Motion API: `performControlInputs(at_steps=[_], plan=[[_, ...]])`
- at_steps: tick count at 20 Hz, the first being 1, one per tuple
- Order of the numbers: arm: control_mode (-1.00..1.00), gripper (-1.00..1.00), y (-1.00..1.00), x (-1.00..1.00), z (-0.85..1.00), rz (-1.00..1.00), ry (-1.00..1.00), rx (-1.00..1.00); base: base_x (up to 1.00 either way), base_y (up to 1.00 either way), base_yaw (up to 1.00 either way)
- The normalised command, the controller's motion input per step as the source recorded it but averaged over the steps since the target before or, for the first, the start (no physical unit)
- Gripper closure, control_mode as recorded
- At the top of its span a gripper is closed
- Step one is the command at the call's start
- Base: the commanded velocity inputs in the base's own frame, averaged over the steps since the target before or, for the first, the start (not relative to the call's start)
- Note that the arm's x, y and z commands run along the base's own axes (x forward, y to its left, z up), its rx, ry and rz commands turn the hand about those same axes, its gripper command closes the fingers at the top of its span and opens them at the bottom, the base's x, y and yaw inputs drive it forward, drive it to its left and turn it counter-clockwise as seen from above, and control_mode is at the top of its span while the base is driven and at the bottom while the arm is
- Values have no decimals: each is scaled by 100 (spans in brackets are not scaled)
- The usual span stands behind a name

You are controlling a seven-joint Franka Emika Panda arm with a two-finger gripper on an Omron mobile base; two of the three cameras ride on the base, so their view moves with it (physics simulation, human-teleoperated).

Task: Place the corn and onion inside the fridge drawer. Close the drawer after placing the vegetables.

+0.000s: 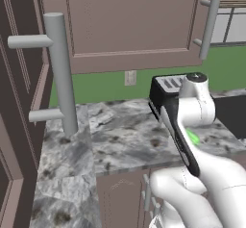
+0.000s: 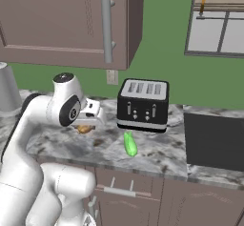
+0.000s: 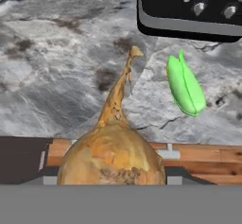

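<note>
1. Two vegetables are to be moved, and the onion comes first: in the hand view it bulks right up against the gripper, above the marble counter.
2. The fingers are clenched on it, as they show on both sides.
3. The corn lies on the counter at about two o'clock from the onion, just in front of the toaster.
4. Next, I'd judge: confirm the hold, lift clear, then carry it to the fridge drawer.

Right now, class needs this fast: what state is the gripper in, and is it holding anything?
Gripper: closed on the onion, held just above the counter; the corn lies loose nearby.
</note>
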Motion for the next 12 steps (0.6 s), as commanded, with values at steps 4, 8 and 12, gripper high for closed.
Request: performControlInputs(at_steps=[4, 8, 12], plan=[[-100, 100, 25, -53, 100, 0, -9, 0, 0, 0, 0], [-100, 100, 18, -41, 85, 0, -3, 0, 0, 0, 0], [-100, 100, 0, -24, 21, 0, 0, 0, 0, 0, 0]])
